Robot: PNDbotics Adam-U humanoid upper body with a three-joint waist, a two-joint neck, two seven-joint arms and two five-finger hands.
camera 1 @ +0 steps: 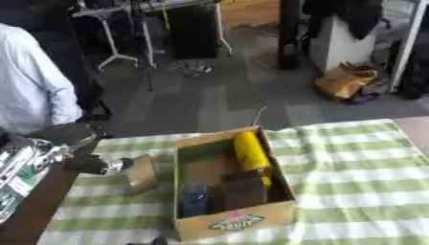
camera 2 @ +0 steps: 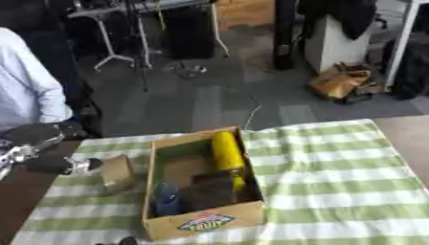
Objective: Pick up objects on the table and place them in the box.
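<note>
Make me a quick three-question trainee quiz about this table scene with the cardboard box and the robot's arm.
1. True or false: the yellow cylinder lies inside the cardboard box.
2. Which hand is at the small brown box? A) left hand B) right hand C) a person's bare hand
3. Fill in: the tablecloth is striped white and ____.

Key: 1. True; it lies along the box's right wall. 2. A; the left hand comes in from the left edge, though its fingers are too dark to read. 3. Green.
</note>
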